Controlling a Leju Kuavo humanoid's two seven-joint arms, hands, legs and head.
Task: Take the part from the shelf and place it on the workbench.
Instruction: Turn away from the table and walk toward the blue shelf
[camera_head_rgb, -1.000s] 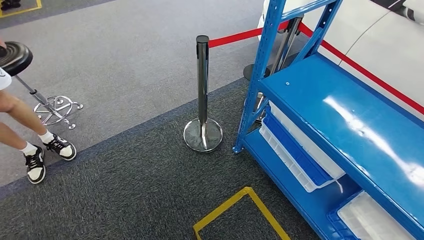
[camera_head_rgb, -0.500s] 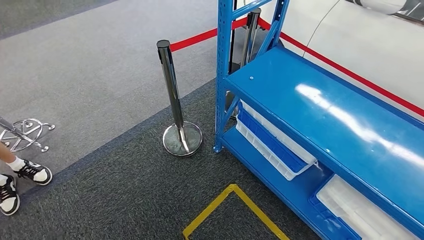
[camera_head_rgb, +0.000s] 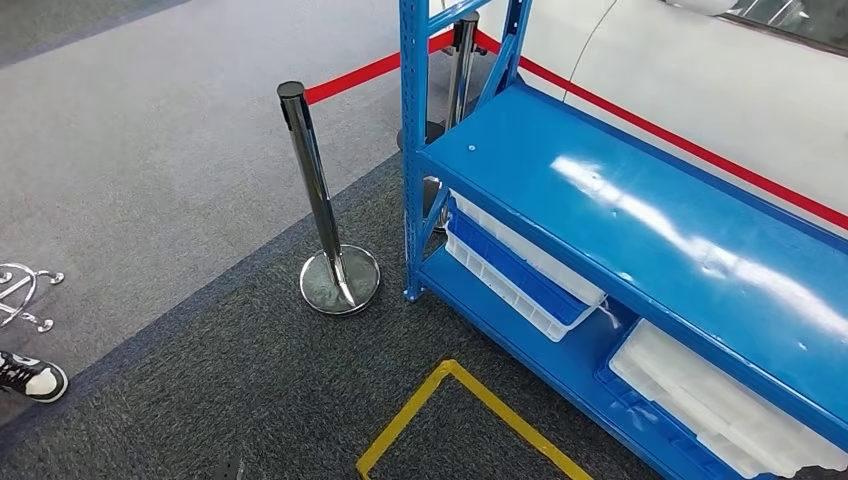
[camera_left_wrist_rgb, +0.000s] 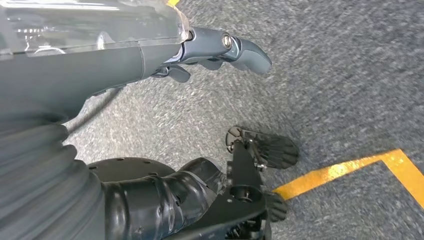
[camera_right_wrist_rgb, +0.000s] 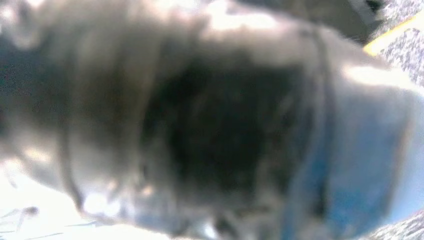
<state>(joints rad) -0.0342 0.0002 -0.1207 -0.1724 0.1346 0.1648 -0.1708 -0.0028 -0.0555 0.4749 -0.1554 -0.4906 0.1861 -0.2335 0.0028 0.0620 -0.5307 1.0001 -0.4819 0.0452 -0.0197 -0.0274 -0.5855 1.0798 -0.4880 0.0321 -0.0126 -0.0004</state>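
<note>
A blue metal shelf (camera_head_rgb: 640, 225) stands on the right of the head view, and its glossy middle board is bare. On its lowest board lie two white trays in blue bins, one (camera_head_rgb: 520, 272) near the shelf's post and one (camera_head_rgb: 705, 405) further right. I cannot make out a part on the shelf. In the left wrist view my left hand (camera_left_wrist_rgb: 220, 50) hangs over grey carpet with its fingers loose and nothing in it. The right wrist view is a close dark blur with a bluish edge (camera_right_wrist_rgb: 215, 125); I cannot tell whether it is my right hand or something held.
A chrome stanchion (camera_head_rgb: 318, 205) with a red belt (camera_head_rgb: 350, 75) stands just left of the shelf's post. Yellow floor tape (camera_head_rgb: 440, 395) marks a corner in front of the shelf. A person's shoe (camera_head_rgb: 35, 378) and a stool base (camera_head_rgb: 20, 295) sit at the left edge.
The camera has turned right: shelf and stanchion slid left in the picture and the shelf now spans more of it. The person's legs and the stool have nearly left the frame.
</note>
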